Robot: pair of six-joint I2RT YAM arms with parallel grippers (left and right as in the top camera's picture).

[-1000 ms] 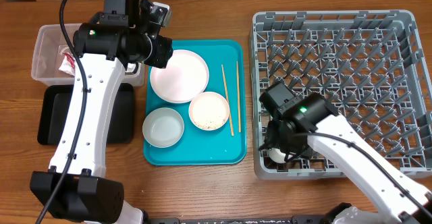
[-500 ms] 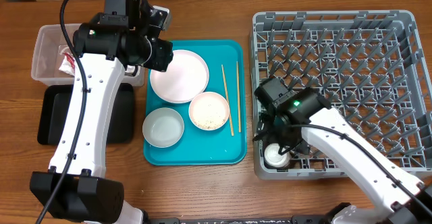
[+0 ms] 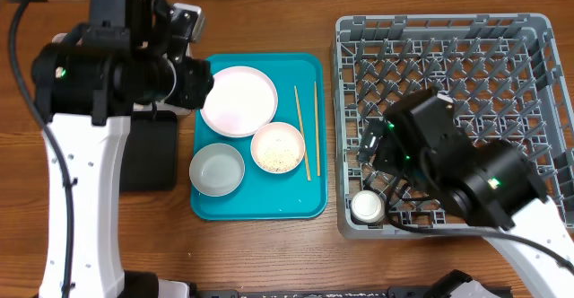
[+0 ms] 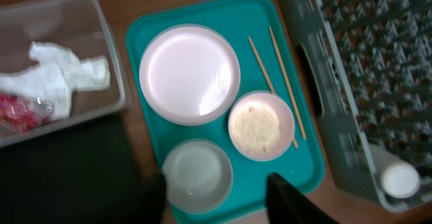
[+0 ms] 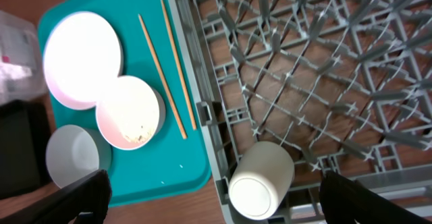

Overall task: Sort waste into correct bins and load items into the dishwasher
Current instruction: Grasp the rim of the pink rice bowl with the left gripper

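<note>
Right of the tray [image 3: 260, 205], the cup [image 5: 260, 181] sits in the rack's [image 3: 342, 109] near corner, loaded. On the tray's near half are an empty bowl [image 3: 217, 170] and a rice bowl [image 3: 278, 147]. Behind them is the plate [image 3: 238, 100], with chopsticks [image 3: 301, 132] along the tray's right side. These look left to do. Left of the tray, beyond the black bin [image 3: 148, 150], the tub [image 4: 67, 11] holds the napkin [image 4: 64, 79] and wrapper [image 4: 17, 109]. The left tool [image 4: 216, 180] above the tray and the right tool [image 5: 212, 180] just right of it both gape wide, empty.

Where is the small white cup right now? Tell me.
Overhead view: the small white cup sits inside the grey dish rack, in its near-left corner, just beside the teal tray's right edge.
</note>
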